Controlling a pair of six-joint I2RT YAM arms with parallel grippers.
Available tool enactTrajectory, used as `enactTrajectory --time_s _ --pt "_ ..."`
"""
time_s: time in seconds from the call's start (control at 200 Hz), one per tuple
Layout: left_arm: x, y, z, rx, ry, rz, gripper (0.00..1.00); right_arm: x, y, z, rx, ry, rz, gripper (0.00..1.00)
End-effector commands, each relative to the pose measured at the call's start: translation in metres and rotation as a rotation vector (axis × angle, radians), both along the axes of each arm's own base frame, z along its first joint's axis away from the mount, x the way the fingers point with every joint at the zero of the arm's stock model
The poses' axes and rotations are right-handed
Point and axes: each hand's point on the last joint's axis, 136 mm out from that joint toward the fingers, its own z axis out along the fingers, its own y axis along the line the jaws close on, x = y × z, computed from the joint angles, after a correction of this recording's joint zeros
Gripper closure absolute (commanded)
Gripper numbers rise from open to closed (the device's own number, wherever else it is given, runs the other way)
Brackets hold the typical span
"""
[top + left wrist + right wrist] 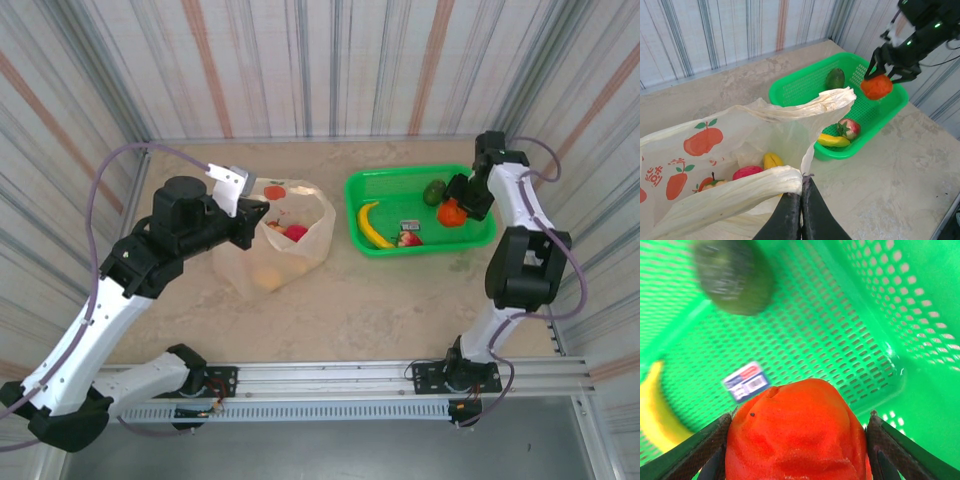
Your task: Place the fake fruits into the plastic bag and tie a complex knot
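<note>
The pale plastic bag [300,250] with red fruit prints stands open at the table's left centre. My left gripper [802,184] is shut on its near rim by a bunched handle [730,197]. Inside lie a yellow fruit [771,160] and a red fruit [747,172]. My right gripper [800,418] is shut on an orange fruit [795,440], held just above the green basket [420,172]. Both fingers [705,445] press its sides. In the basket remain a dark green avocado [835,78], a yellow banana [832,140] and a red-pink fruit [850,128].
The basket [805,85] sits right of the bag with a short gap between them. A small label [746,381] lies on its floor. Striped walls close the table's back and sides. Bare tabletop [400,300] spreads in front of both.
</note>
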Motion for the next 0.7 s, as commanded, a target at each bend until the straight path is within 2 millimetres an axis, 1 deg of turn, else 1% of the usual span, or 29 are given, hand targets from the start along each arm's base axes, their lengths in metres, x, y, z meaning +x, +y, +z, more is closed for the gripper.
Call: enactTrajectory --time_s 0.0,0.11,0.2,0.271,0.416,0.561,0.696 --pt "0.001 0.001 0.008 0.006 -0.024 0.004 0.94 -0.008 0.015 0.033 0.067 -0.081 0.001 0.29" --pt "0.002 0.004 0.009 0.001 -0.014 0.018 0.94 -0.011 0.035 0.055 0.157 -0.151 0.03 0.3" --pt "0.004 0.008 0.008 -0.015 0.008 0.03 0.95 -0.014 0.054 0.078 0.209 -0.218 0.076 0.31" --pt "0.004 0.009 0.008 -0.034 0.026 0.033 0.94 -0.018 0.068 0.096 0.243 -0.266 0.105 0.32" --pt "0.005 0.011 0.006 -0.059 0.057 0.04 0.95 -0.031 0.095 0.123 0.306 -0.332 0.172 0.34" --pt "0.005 0.012 0.005 -0.067 0.072 0.046 0.95 -0.05 0.122 0.144 0.341 -0.375 0.259 0.35" --pt "0.006 0.014 0.005 -0.07 0.081 0.056 0.95 -0.08 0.155 0.159 0.385 -0.388 0.366 0.35"
